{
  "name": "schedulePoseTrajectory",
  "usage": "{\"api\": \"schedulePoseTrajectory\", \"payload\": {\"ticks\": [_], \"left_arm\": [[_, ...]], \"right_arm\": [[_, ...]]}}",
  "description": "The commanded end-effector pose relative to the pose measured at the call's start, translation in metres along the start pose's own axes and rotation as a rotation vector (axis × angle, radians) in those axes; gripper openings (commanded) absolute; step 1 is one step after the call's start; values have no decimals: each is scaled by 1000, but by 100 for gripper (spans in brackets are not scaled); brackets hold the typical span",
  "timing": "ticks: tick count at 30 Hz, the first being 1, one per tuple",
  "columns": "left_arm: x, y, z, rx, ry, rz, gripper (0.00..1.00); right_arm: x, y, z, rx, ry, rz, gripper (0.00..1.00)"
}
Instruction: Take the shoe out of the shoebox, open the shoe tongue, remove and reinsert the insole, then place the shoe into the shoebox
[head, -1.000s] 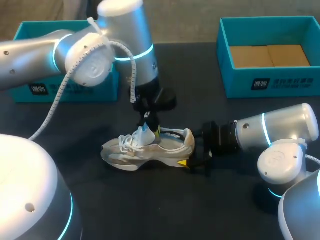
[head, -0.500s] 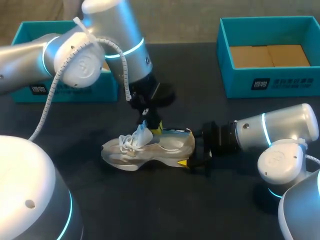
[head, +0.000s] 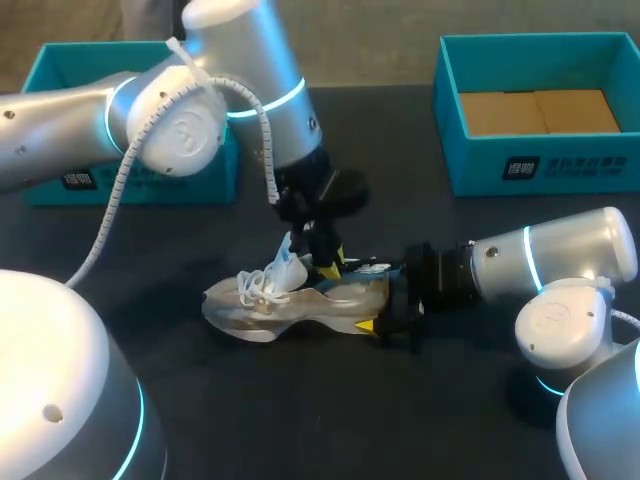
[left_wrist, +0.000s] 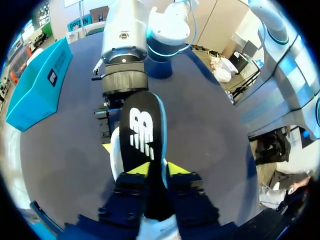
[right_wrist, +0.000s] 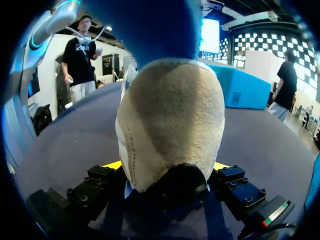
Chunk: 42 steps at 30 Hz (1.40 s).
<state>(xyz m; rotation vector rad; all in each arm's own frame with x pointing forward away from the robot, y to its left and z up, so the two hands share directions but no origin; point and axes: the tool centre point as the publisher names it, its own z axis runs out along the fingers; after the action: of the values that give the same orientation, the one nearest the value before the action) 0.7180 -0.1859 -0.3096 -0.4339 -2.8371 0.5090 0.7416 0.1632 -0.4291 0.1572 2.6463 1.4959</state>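
Blocking most of the far-left shoebox (head: 60, 70), the left arm (head: 170, 110) is leaving only a teal rim and part of a front wall showing; its inside is not visible. The right end effector (head: 385, 318) is sitting largely behind the heel of the shoe (head: 290, 300) in the head view, with only one yellow tip showing. In the right wrist view the heel is filling the frame and hiding the rest of the shoe.

The shoe is standing on its sole at the middle of the dark counter (head: 250, 400), toe left, heel right. It is a pale cream trainer with a suede-like heel panel and white laces (head: 262, 283) bunched up. The insole (left_wrist: 142, 135) is flat and dark with a blue edge and a white mark. The far-right shoebox (head: 560, 160) is open-topped teal card, showing a brown cardboard floor.

The left end effector (head: 322, 262) is hanging over the shoe's opening, its fingers set narrowly and pinching the insole from both sides, with the insole partly raised from the shoe. The right end effector is lying low on the counter, its fingers wide apart and clamping the heel from both sides.
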Motion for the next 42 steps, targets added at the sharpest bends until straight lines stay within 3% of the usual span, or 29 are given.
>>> {"api": "schedulePoseTrajectory", "payload": {"ticks": [1,2,4,5,9,16,18,20,23,29,34,37,42], "left_arm": [[-2,-2,-1,3,-11,8,47],[-1,-2,-2,9,-20,16,51],[1,-3,-5,1,-57,34,77],[3,-3,-6,5,-77,43,85],[6,-3,-7,8,-130,55,93],[10,-7,-12,9,-241,54,77],[10,-7,-12,20,-267,48,80],[8,-7,-12,36,-297,36,68],[6,-10,-8,44,-333,33,61],[10,-16,4,43,-405,54,67],[10,-16,10,44,-446,58,64],[9,-17,13,26,-500,71,74],[7,-19,18,18,-549,80,70]], "right_arm": [[0,-1,3,0,-2,0,0],[0,-1,3,0,-2,0,0],[0,-1,3,0,-2,0,0],[0,-1,3,0,-2,0,0],[0,-1,3,0,-2,0,0],[0,-1,3,0,-2,0,0],[0,-1,3,0,-2,0,0],[0,-1,3,0,-2,0,0],[0,-1,3,0,-2,0,0],[0,-1,3,0,-2,0,0],[0,-1,3,0,-2,0,0],[0,-1,3,0,-2,0,0],[0,-1,3,0,-2,0,0]]}}
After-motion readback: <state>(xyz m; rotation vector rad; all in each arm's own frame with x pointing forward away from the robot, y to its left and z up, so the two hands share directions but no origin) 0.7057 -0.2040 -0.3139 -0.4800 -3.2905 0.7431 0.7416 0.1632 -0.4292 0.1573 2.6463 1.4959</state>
